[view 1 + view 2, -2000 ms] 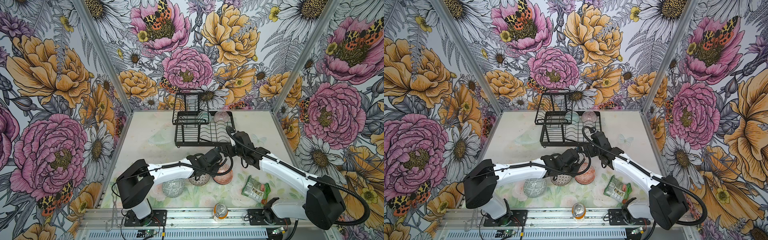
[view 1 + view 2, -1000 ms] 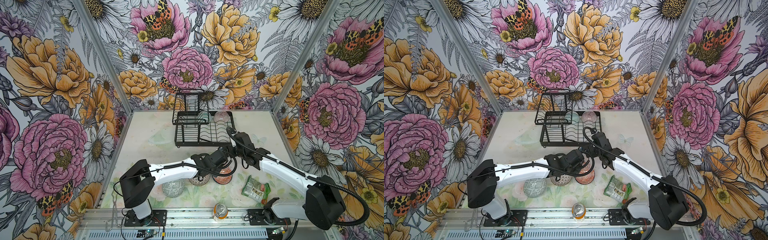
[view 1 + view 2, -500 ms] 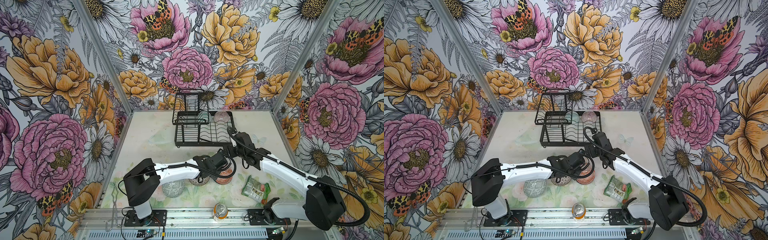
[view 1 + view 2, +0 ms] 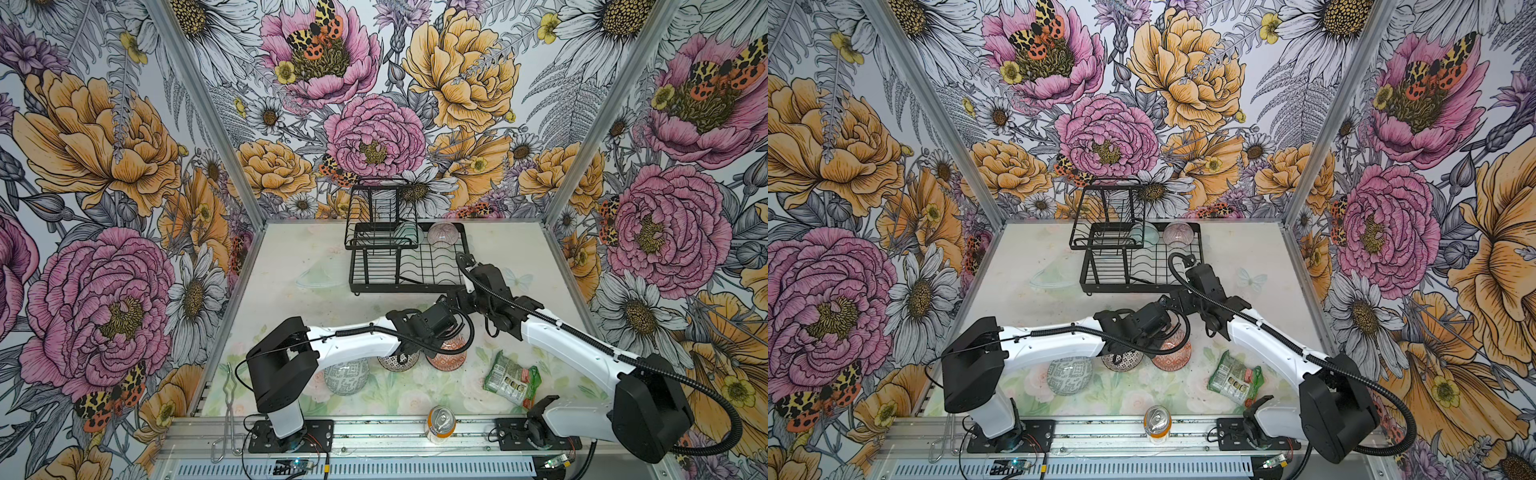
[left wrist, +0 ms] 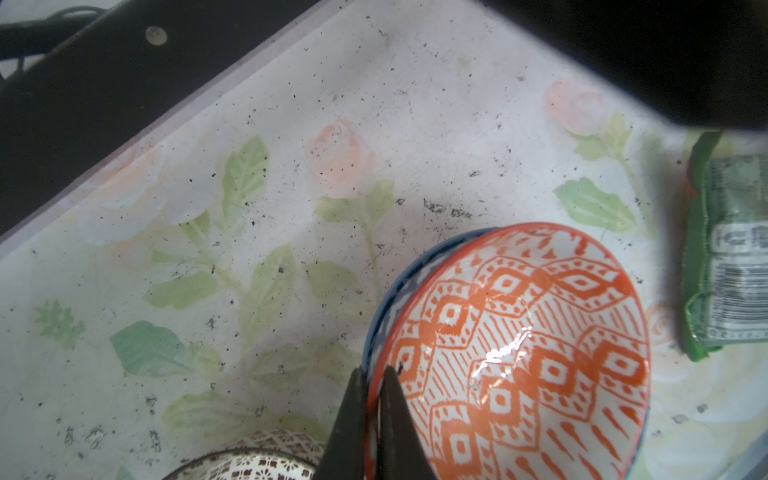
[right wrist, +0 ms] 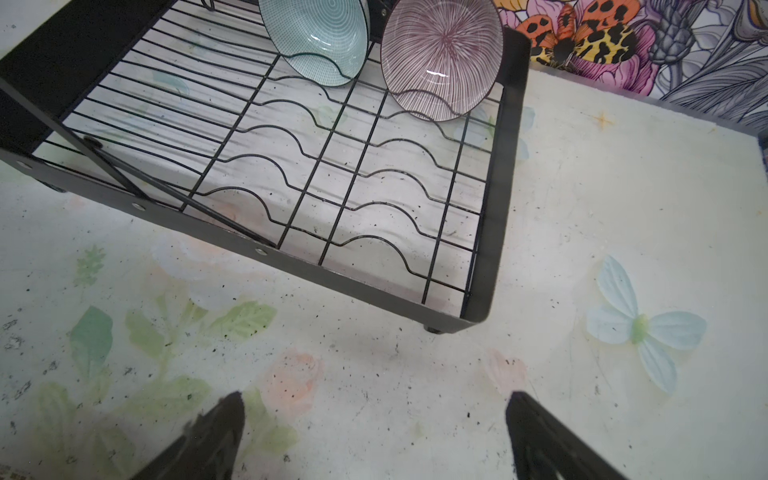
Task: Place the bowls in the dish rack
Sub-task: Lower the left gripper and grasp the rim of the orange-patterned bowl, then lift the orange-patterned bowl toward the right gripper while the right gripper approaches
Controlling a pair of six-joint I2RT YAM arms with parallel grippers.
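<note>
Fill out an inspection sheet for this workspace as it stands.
Surface: table, pale flower print, dark specks all over.
Job's things: rack holds teal bowl and pink bowl on edge; orange bowl nested in blue bowl; patterned bowl and grey bowl on the table.
Clutter: green packet, can, tongs.
Pincers: left pincer shut on orange bowl's rim; right pincer open, empty.
Cables: black hoses along both arms.
Surroundings: flowered walls on three sides.

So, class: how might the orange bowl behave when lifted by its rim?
Glossy glaze on the orange bowl suggests it may slip in the rim pinch of the left gripper. Held at one edge, it likely tilts.
</note>
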